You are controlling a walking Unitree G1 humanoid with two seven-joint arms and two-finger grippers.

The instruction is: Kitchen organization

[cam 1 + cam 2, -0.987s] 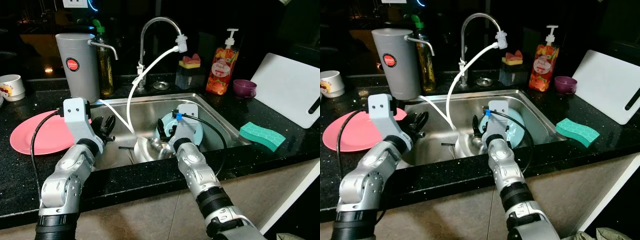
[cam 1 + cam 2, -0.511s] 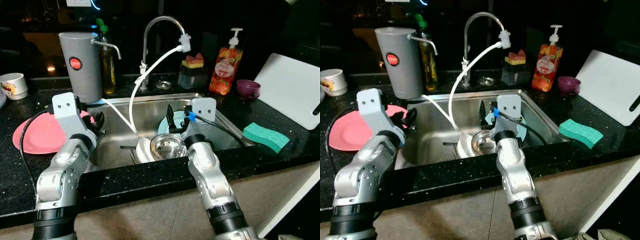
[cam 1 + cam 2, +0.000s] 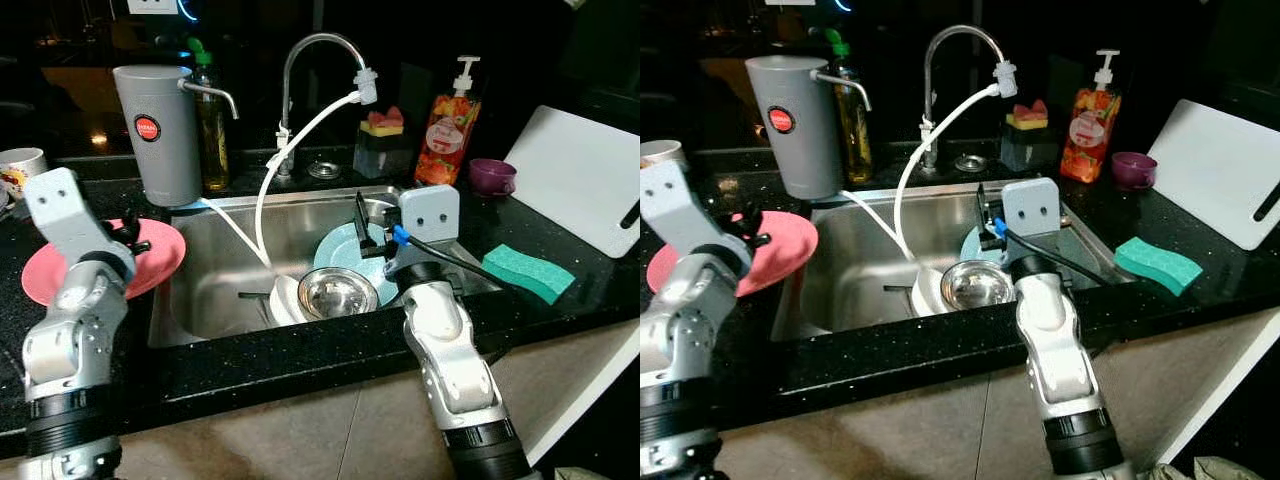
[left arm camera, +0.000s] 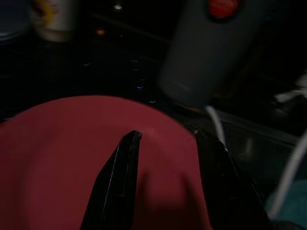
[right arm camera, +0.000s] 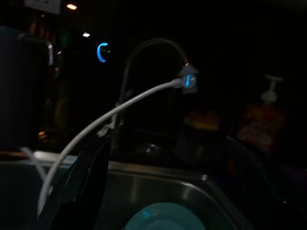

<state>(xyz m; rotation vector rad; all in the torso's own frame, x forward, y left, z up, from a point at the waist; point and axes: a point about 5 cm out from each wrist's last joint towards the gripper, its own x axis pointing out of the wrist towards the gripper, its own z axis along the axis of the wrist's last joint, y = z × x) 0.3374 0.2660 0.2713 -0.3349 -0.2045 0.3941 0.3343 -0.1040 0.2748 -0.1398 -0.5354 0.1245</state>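
Stainless steel sink (image 3: 215, 300) sits in the black speckled surface (image 3: 560, 320), and inside it a steel bowl (image 3: 338, 292) rests against a white dish (image 3: 285, 298), with a teal plate (image 3: 345, 250) leaning just behind them. A second ago the right arm reached down into the basin and the left was at its left edge; now the right has pulled up and the two have moved apart. The right end effector (image 3: 365, 215) has lifted clear of the bowl and hangs above the teal plate, its fingers spread wide with nothing between them. The left end effector (image 4: 177, 158) has swung away from the sink to the robot's left and now hovers over the pink plate (image 3: 150, 255), which lies on the surface beside the sink with its edge overhanging the basin rim. Its fingers are also parted and hold nothing; the wrist view shows one finger (image 4: 117, 177) above the pink face of the plate.

The bowl, white dish and teal plate lie where they did before. A white hose (image 3: 300, 130) runs from the faucet (image 3: 320, 45) down into the sink. Behind stand a grey water filter (image 3: 152, 130), an oil bottle (image 3: 212, 130), a soap dispenser (image 3: 447, 135) and a purple cup (image 3: 492, 176). A green sponge (image 3: 527, 272) and a white cutting board (image 3: 580, 180) lie to the right.
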